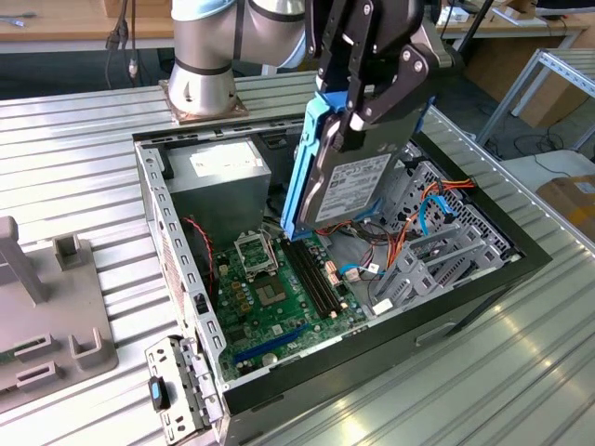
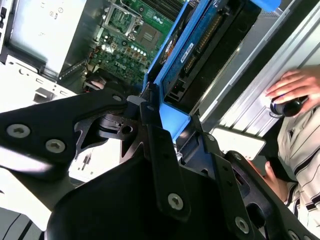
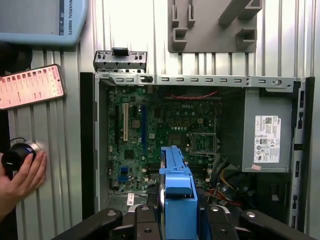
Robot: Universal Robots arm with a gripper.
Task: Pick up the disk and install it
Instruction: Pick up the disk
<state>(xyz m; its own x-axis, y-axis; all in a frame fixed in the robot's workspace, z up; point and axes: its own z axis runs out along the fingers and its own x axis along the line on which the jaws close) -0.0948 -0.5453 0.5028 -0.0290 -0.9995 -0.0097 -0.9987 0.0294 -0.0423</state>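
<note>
My gripper [image 1: 364, 110] is shut on the disk [image 1: 358, 181], a silver-grey drive with a white label in a bright blue carrier frame [image 1: 296, 177]. The disk hangs on edge above the open computer case [image 1: 158, 214], over the memory slots and beside the metal drive cage [image 1: 437, 232]. In the first wrist view the blue carrier [image 3: 177, 192] sticks out between the black fingers [image 3: 145, 225] over the motherboard [image 3: 150, 135]. The second wrist view shows the disk [image 2: 200, 45] clamped in the gripper [image 2: 172, 117] from its connector side.
The grey power supply box [image 1: 218, 177] fills the case's far corner, and orange and blue cables [image 1: 428, 209] run by the cage. A grey fixture [image 1: 46, 316] lies at the exterior view's left. A person's hand [image 3: 22, 172] rests on a black knob beside a phone [image 3: 30, 86].
</note>
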